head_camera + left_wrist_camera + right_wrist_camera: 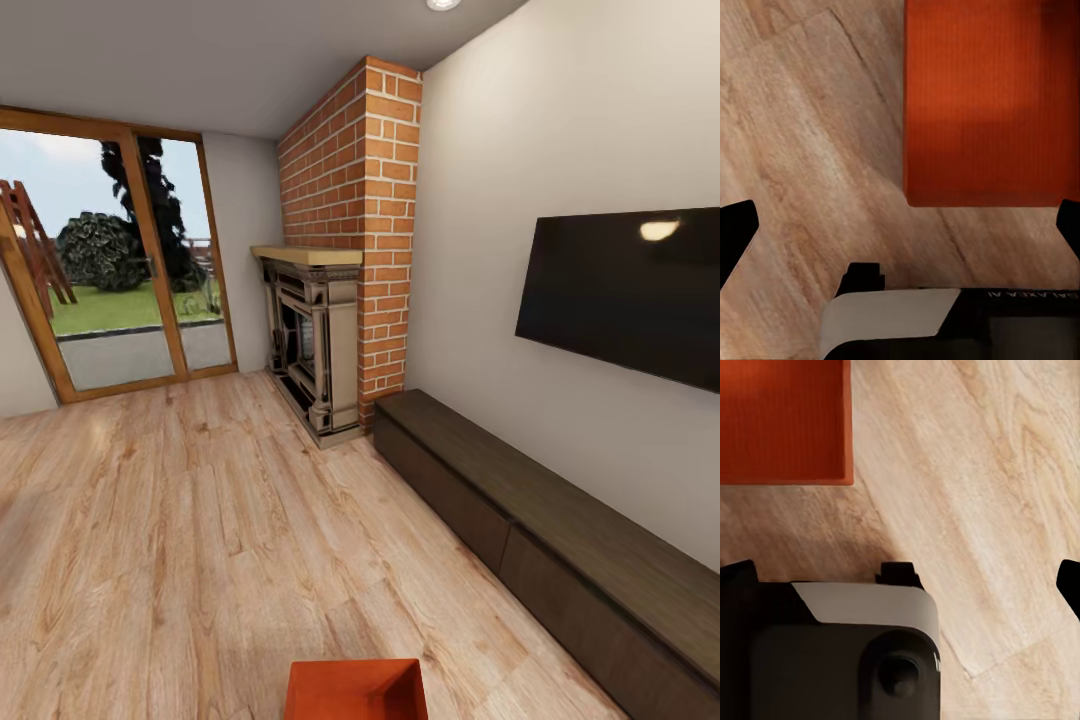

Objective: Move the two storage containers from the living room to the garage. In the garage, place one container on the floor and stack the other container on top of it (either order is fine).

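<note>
Light wood planks (180,520) cover the living room, with a red brick fireplace (345,260) at about twelve o'clock in the head view, wood-framed glass doors (110,260) at ten o'clock, a black wall-mounted TV (625,295) at two o'clock and a long low dark cabinet (560,540) running toward four o'clock. At six o'clock, right at the lower edge of that view, sits one orange-red storage container (356,690), open side up on the plank floor and close in front of the robot. The second container I cannot place.

Both wrist cameras look straight down at the planks with the container off to one side. The left gripper (900,225) shows dark fingertips (735,229) far out at either edge of its picture, so it is spread wide and holds nothing; the right gripper (904,581) stands the same, spread and bare. Each hangs just beside the container rather than around it, on opposite sides, likely so the arms can close in on the two side walls and lift it together. The carrying to the garage is not yet begun.
</note>
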